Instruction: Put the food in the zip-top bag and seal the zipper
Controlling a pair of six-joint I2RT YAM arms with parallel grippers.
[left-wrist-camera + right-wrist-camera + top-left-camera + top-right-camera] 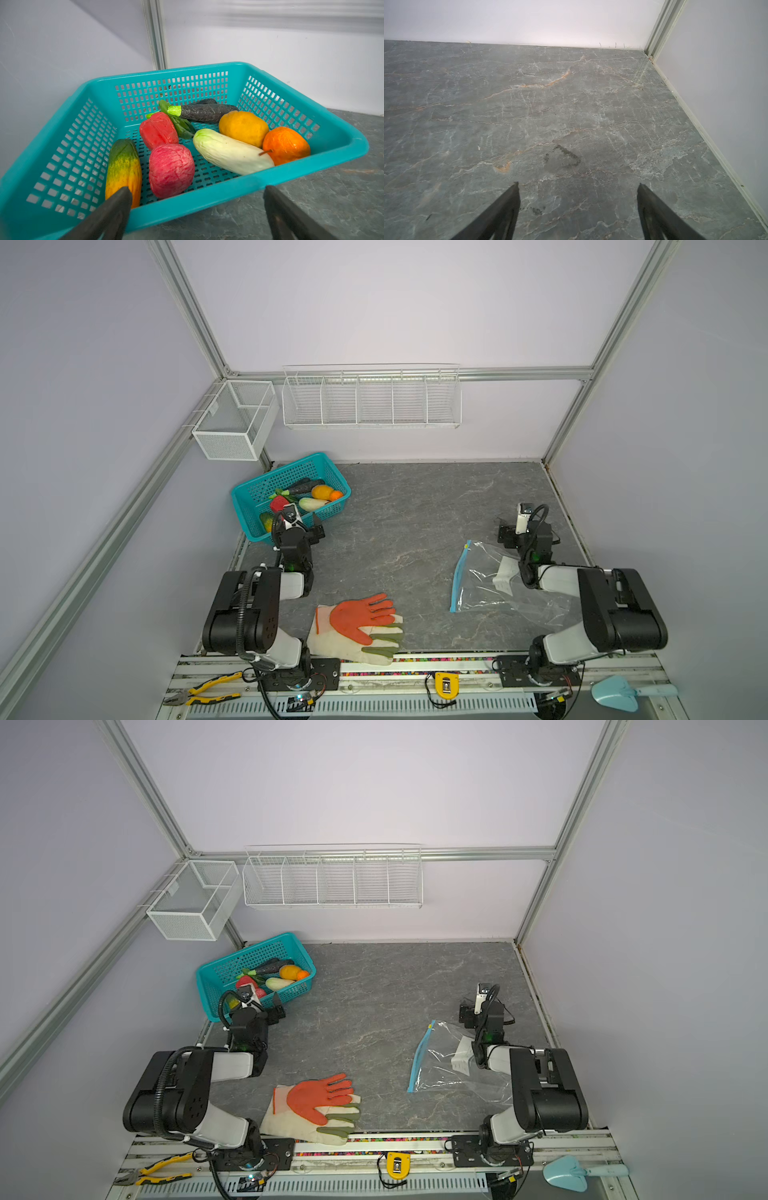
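Our left gripper (197, 188) and right gripper (578, 184) both stand open and empty, the small coloured toy food (171, 169) lies in the teal perforated plastic basket (207, 68), and we fear the large clear crinkly zip-top bag (490, 593), flat and unheld well apart, may slide when pushed.

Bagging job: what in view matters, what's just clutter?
Job: toy food, in teal basket; zip-top bag; zipper.
Clutter: gloves, pliers, yellow tape measure, blue scoop, wall racks.
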